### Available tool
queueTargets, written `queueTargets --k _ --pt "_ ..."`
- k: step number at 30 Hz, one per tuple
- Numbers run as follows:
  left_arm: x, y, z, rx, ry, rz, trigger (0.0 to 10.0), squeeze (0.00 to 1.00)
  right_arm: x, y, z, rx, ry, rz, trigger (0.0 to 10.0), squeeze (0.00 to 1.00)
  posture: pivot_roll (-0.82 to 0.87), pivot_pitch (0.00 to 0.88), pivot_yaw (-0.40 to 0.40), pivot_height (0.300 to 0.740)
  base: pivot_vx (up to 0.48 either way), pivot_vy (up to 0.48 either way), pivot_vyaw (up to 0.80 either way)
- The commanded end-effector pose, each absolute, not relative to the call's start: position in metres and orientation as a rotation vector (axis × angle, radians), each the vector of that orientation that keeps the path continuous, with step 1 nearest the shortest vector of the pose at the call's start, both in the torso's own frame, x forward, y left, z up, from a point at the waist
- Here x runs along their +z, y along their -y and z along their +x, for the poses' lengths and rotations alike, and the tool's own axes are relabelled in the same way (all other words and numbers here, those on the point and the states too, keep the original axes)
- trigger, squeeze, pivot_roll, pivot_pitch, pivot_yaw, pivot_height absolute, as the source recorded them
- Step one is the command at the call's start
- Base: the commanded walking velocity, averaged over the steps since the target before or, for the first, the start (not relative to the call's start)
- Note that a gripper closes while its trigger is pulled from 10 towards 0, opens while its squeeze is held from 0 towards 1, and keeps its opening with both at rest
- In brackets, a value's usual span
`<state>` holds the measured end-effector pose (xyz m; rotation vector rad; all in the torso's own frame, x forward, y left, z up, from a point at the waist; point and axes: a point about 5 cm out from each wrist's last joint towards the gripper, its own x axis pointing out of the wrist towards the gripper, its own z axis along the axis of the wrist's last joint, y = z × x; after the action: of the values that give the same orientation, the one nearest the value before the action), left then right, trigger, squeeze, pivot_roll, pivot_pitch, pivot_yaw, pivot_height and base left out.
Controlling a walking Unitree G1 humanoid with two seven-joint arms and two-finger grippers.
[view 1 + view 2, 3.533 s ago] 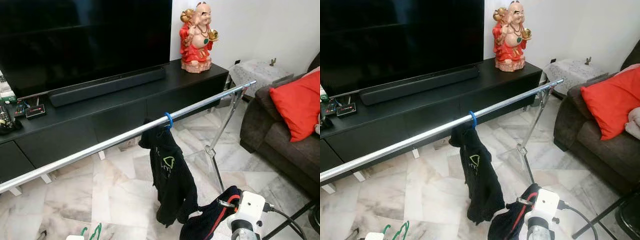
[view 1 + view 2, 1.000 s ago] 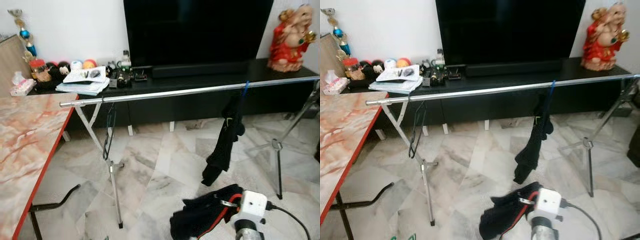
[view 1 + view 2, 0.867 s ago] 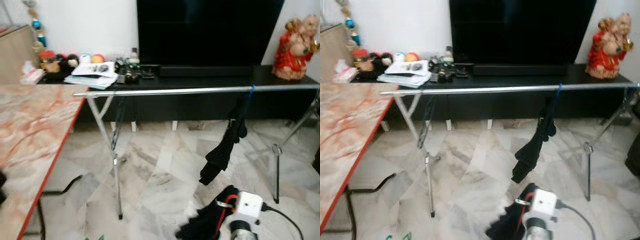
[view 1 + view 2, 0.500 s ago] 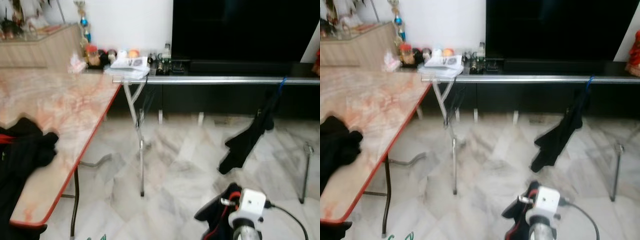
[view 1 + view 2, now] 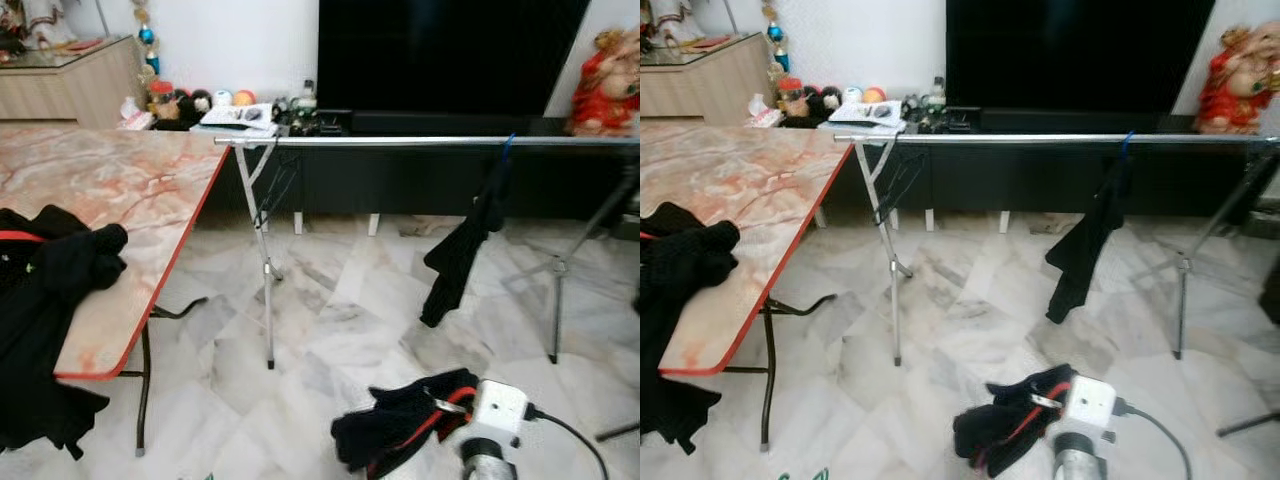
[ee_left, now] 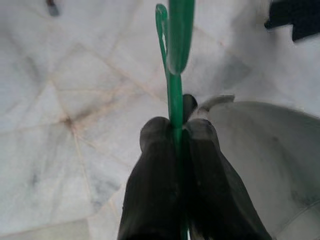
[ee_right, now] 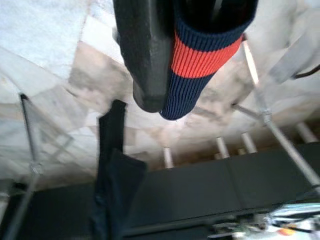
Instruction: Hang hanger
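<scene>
A green hanger [image 6: 175, 75] stands between the fingers of my left gripper [image 6: 172, 131], which is shut on it high over the marble floor; its tip [image 5: 800, 474] peeks in at the eye view's bottom edge. My right gripper [image 7: 160, 95] is shut on a dark garment with a red-striped navy cuff [image 7: 200, 60] [image 5: 400, 432], bunched in front of the right wrist. The silver clothes rail [image 5: 400, 142] runs across the room ahead. A black top [image 5: 458, 255] hangs from it on a blue hanger [image 5: 507, 148].
A marble-topped folding table [image 5: 130, 200] with a red edge stands at the left, with black clothes [image 5: 50, 290] heaped on it. Behind the rail are a black TV bench [image 5: 420, 185], a large TV and a red statue [image 5: 608, 70]. The rail's tripod legs [image 5: 265, 280] stand on the floor.
The view has swung left from the rail's right end and now takes in the table and the whole rail. Both grippers keep their holds.
</scene>
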<state>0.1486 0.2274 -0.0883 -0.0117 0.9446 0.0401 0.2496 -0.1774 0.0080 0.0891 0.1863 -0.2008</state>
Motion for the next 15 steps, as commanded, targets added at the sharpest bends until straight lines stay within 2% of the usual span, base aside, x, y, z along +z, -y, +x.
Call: queueTargets --k 1,11,15 --pt "-0.092 -0.225 0.140 0.044 -0.978 -0.026 10.0 0.00 0.013 0.181 0.254 -0.201 -0.164 0.083 10.0 0.00 0.11 0.015 0.010 0.740 -0.315 0.000 0.00" --pt "-0.092 -0.237 0.133 0.059 -1.001 -0.017 10.0 0.00 0.013 0.181 0.254 -0.201 -0.165 0.085 10.0 0.00 0.11 0.018 0.011 0.740 -0.317 0.000 0.00" --pt "-0.093 -0.241 0.129 0.068 -1.016 -0.006 10.0 0.00 0.013 0.180 0.254 -0.199 -0.168 0.086 10.0 0.00 0.12 0.019 0.011 0.740 -0.197 0.000 0.00"
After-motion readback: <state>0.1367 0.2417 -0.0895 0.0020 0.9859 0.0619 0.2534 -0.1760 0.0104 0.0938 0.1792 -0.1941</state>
